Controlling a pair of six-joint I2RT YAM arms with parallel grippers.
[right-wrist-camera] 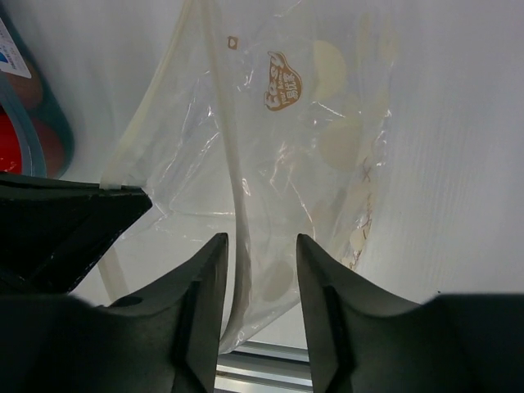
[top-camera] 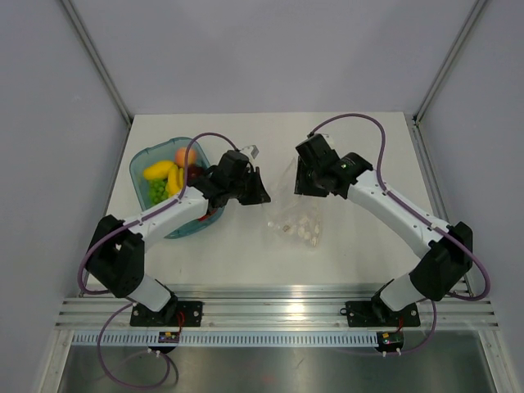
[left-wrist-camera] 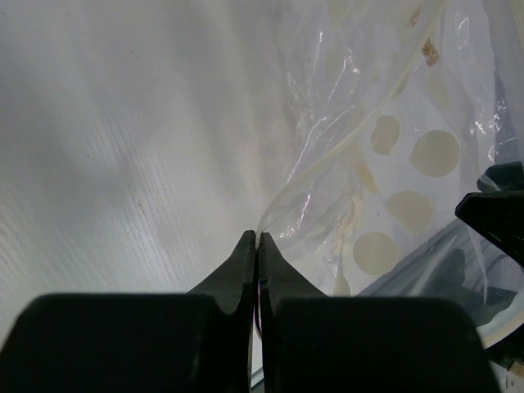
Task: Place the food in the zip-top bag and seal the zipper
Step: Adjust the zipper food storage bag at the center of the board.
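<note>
Clear glossy zip-top bag (right-wrist-camera: pixel 278 164): cream dots (left-wrist-camera: pixel 434 153), orange-brown logo (right-wrist-camera: pixel 283 90). Translucent teal tray (top-camera: pixel 139 160). Yellow banana bunch (top-camera: pixel 158 170), green grapes (top-camera: pixel 155 191), orange-pink peach (top-camera: pixel 185 155). White tabletop (top-camera: pixel 352 254). Black left gripper (left-wrist-camera: pixel 258 237), black right gripper (right-wrist-camera: pixel 260 246). Purple cables (top-camera: pixel 360 119).

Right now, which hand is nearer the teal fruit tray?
Left. The left hand sits just right of the teal tray, shut on the zip-top bag; the right hand is farther right, across the bag.
</note>
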